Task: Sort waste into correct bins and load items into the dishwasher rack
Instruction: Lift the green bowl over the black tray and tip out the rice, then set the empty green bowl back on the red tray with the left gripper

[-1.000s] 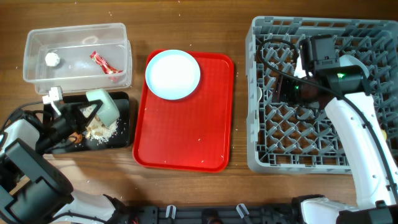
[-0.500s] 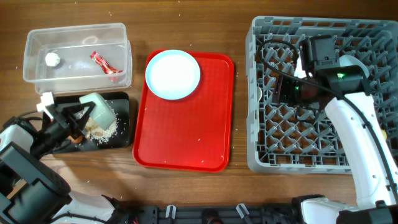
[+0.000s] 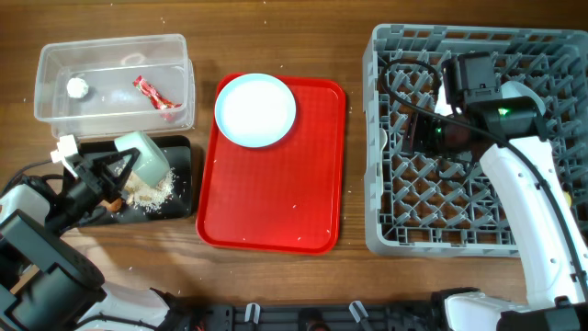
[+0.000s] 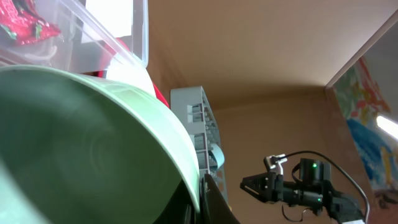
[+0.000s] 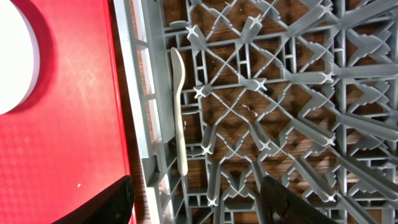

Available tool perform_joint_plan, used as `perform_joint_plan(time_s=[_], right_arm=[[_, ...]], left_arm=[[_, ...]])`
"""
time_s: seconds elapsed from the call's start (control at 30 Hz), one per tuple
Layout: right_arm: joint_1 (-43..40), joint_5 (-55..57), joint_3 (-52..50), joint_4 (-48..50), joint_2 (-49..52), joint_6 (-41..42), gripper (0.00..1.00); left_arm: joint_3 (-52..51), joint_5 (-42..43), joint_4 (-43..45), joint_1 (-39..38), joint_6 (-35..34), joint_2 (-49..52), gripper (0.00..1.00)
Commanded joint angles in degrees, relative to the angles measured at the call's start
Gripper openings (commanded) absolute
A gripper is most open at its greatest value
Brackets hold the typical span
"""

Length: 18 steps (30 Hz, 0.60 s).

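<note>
My left gripper point(image 3: 118, 169) is shut on the rim of a pale green cup point(image 3: 145, 156), held tilted over the black tray point(image 3: 180, 180) that holds pale food crumbs point(image 3: 147, 192). In the left wrist view the cup point(image 4: 93, 143) fills the lower left of the frame and its rim is pinched between my fingers point(image 4: 214, 202). My right gripper point(image 5: 193, 205) is open and empty over the left part of the grey dishwasher rack point(image 3: 386, 234). A beige spoon point(image 5: 178, 112) lies in the rack. A white plate point(image 3: 255, 109) sits on the red tray point(image 3: 285, 202).
A clear plastic bin point(image 3: 179, 46) at the back left holds a red wrapper point(image 3: 154, 94) and a white crumpled ball point(image 3: 76, 87). The rack's left wall point(image 5: 140, 112) stands beside the red tray's edge point(image 5: 68, 124).
My left gripper has carried the green cup a little to the left and up over the black tray, still tilted. The right arm has not moved.
</note>
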Motion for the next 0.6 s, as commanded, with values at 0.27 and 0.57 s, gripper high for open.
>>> perform_joint_plan(time_s=[0.27, 0.57], right_arm=[[-0.1, -0.5, 0.1, 0.0, -0.2, 0.4, 0.66], [-0.1, -0.3, 0.1, 0.4, -0.2, 0.3, 0.66]], left_arm=[[-0.3, 1.4, -2.4, -10.1, 3.0, -0.1, 0.04], [0.6, -6.2, 6.6, -32.2, -1.7, -4.8, 0.04]])
